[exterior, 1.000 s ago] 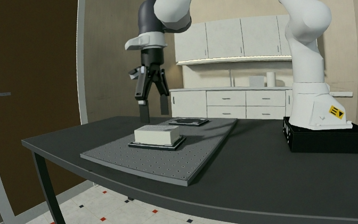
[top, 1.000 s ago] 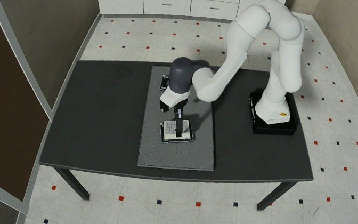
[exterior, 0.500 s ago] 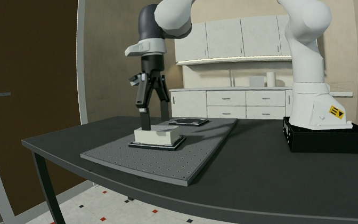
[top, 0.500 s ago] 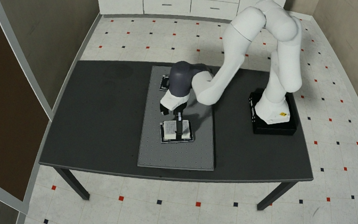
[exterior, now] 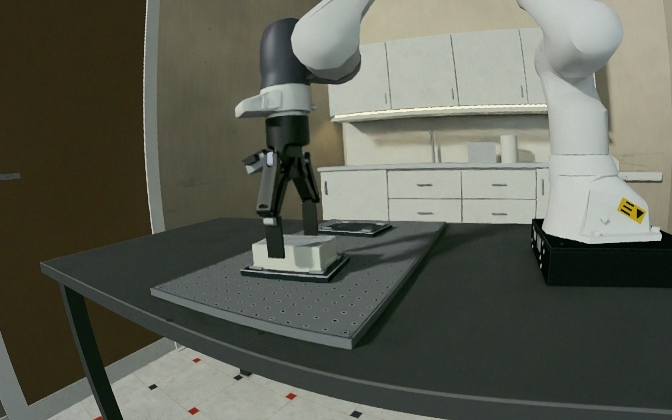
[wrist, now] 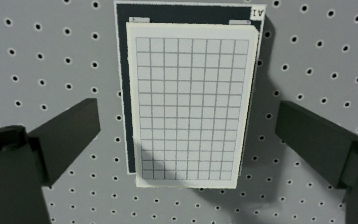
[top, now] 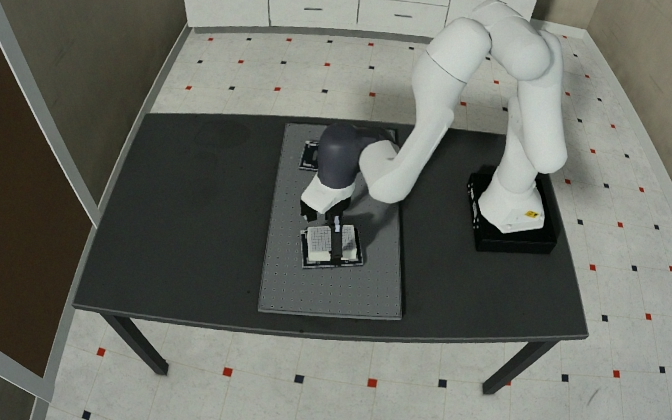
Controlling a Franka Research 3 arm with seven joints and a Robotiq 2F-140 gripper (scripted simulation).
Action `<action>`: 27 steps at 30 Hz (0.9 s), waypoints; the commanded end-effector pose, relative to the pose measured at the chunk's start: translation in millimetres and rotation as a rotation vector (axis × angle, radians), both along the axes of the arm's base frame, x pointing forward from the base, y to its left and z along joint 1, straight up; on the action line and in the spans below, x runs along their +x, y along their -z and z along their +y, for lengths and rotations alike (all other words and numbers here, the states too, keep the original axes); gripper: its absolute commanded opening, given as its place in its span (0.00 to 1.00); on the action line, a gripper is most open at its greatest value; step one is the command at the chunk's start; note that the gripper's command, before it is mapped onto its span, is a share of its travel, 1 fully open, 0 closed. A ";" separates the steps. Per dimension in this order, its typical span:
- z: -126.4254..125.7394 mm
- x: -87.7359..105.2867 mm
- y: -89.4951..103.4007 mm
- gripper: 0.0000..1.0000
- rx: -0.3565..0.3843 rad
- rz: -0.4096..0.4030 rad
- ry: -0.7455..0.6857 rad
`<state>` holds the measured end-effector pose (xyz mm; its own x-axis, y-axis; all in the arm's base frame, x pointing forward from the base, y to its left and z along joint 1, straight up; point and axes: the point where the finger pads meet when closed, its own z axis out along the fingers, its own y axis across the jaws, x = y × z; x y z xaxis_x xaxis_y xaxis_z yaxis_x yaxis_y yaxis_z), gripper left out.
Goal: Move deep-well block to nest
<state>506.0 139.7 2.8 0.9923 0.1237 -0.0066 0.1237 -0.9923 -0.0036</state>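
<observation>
The white 96-well deep-well block sits flat in the black plate nest N1. In the wrist view its cut-off corner lies at the corner marked A1. My gripper is open wide and lowered over the block. One finger stands on each long side, clear of the walls. The empty plate nest N2 lies farther along the board, partly hidden by my arm in the top view.
Both nests stand on a grey perforated breadboard on the dark table. The arm's black base box stands at the table's right side. The arm reaches over N2.
</observation>
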 end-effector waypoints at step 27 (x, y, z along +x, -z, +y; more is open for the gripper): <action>0.4 2.6 12.7 0.63 0.000 -0.008 0.006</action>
<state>507.8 140.2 -9.5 0.9925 0.1221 0.0001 0.1221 -0.9925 -0.0036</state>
